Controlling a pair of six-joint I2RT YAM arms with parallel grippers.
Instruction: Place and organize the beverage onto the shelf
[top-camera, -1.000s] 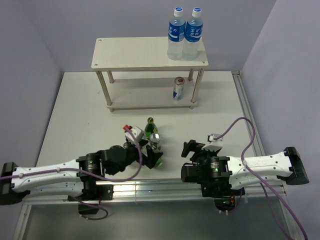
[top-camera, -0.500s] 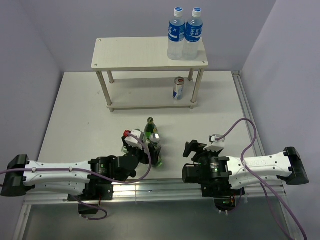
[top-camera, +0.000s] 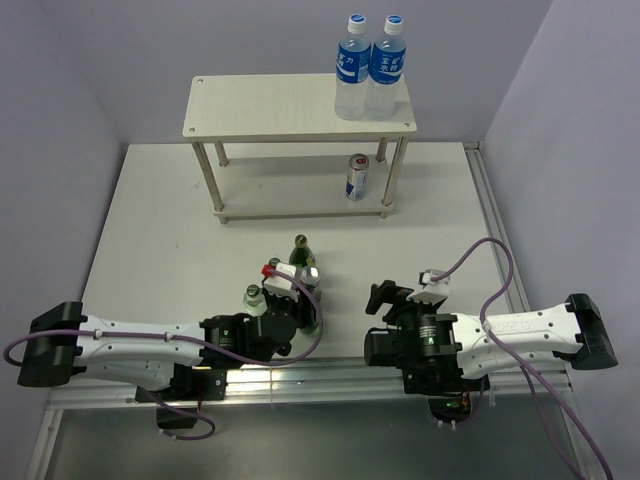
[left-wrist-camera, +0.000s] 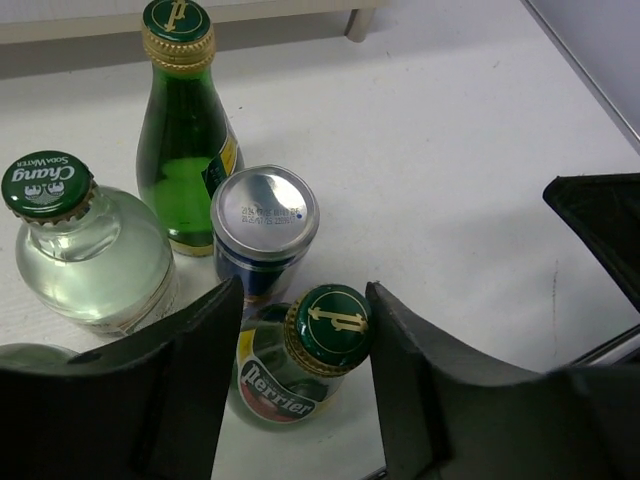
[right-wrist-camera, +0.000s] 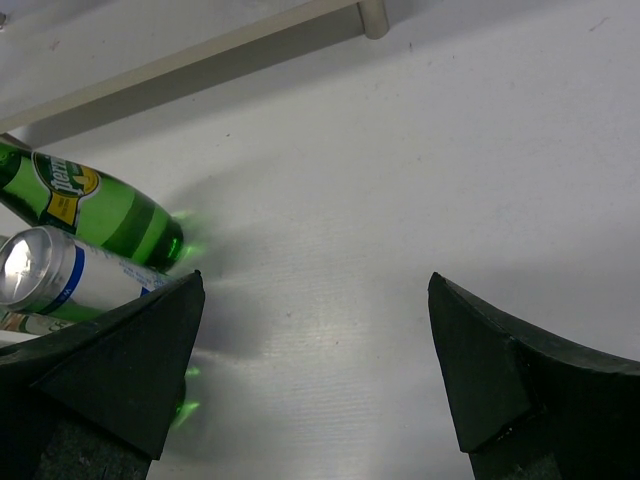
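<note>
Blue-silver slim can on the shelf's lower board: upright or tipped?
Upright: the slim blue-silver can stands on end on the pale wooden shelf, top up.

The green bottle (left-wrist-camera: 300, 355) is glossy glass. The can (left-wrist-camera: 265, 212) has a shiny metal top. The shelf (top-camera: 280, 105) is matt pale wood. The table (left-wrist-camera: 450, 150) is matt white.

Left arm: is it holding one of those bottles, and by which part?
It cannot be told: the jaws of the left gripper straddle the near Perrier bottle at its capped neck, a gap on one side.
</note>
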